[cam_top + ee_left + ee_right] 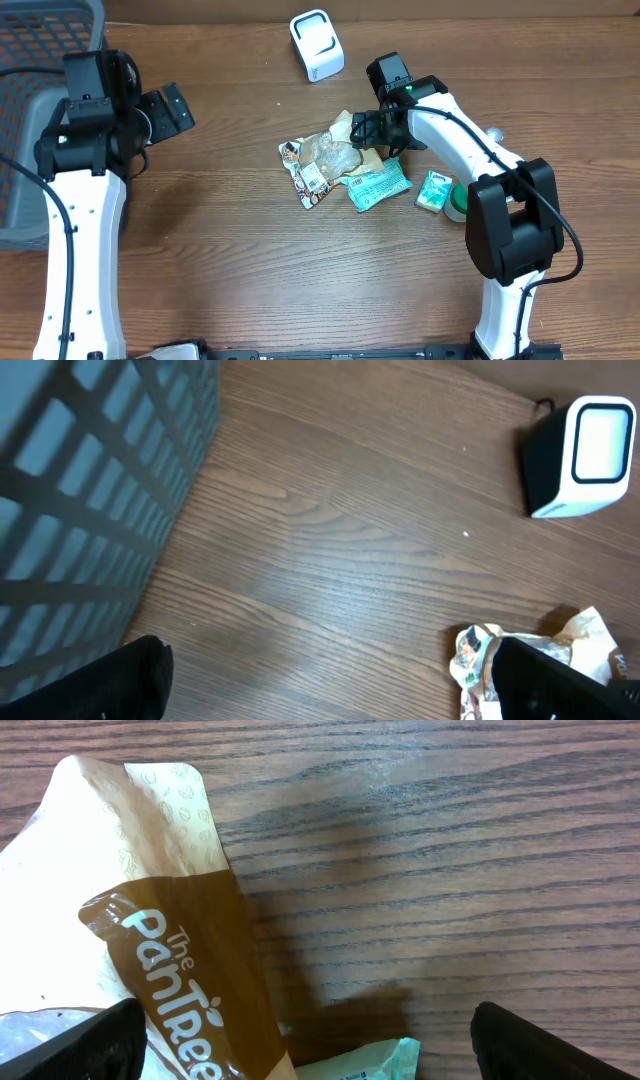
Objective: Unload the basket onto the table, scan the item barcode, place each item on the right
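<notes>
Brown wooden surface [250,270]: crinkled tan-and-brown paper snack packet [160,900] lies just beneath the nearer, spread right gripper [370,130]; the spread left gripper [170,110] is well apart.

Bare table [250,280] runs wide from 5 to 8 o'clock of the packet pile [330,165], and between the pile and the basket [45,35] at 9 o'clock. The scanner [316,44] stands at 12 o'clock, well apart from the pile. At 3 o'clock a green box [434,190] sits near, with the right arm [455,135] hanging over that side.
</notes>
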Robot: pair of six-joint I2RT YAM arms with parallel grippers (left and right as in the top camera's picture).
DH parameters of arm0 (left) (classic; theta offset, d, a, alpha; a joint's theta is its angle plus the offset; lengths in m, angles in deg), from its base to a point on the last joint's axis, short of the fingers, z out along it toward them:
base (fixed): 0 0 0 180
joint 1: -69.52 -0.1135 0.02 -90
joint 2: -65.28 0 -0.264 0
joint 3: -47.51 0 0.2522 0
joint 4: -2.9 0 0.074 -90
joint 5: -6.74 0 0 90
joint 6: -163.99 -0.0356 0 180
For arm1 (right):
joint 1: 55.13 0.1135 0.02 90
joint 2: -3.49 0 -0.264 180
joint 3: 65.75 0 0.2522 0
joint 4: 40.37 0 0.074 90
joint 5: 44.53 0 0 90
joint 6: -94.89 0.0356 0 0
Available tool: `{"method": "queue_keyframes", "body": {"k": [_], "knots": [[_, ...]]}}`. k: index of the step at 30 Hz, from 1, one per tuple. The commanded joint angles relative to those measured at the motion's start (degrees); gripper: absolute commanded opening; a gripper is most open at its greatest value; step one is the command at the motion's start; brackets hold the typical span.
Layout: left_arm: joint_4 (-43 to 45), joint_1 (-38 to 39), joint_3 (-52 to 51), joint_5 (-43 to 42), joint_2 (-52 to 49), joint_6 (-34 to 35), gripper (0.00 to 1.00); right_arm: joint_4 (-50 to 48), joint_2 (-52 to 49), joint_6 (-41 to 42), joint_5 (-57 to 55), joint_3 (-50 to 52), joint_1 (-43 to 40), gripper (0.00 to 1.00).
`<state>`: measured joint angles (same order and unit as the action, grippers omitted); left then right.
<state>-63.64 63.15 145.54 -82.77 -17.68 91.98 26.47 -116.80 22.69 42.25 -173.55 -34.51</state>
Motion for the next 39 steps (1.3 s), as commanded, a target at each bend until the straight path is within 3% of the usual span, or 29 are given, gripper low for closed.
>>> {"method": "queue_keyframes", "body": {"k": [1,9,23,28,39], "knots": [[-0.04,0.46,0.57,2.64,2.05,-0.02,1.00,-0.35,0.85,0.22,-0.57,0.28,-0.13,1.00],[-12.02,0.81,0.57,3.56,2.14,-0.04,0.99,-0.35,0.85,0.22,-0.57,0.28,-0.13,1.00],[-15.89,0.83,-1.64,0.39,3.65,-0.07,1.00,-0.35,0.85,0.22,-0.57,0.28,-0.13,1.00],[-11.21,0.83,-8.87,-2.78,4.26,0.09,1.00,-0.35,0.85,0.22,-0.57,0.28,-0.13,1.00],[11.37,0.94,-31.85,-9.22,5.20,0.26,1.00,-0.35,0.85,0.22,-0.57,0.28,-0.13,1.00]]}}
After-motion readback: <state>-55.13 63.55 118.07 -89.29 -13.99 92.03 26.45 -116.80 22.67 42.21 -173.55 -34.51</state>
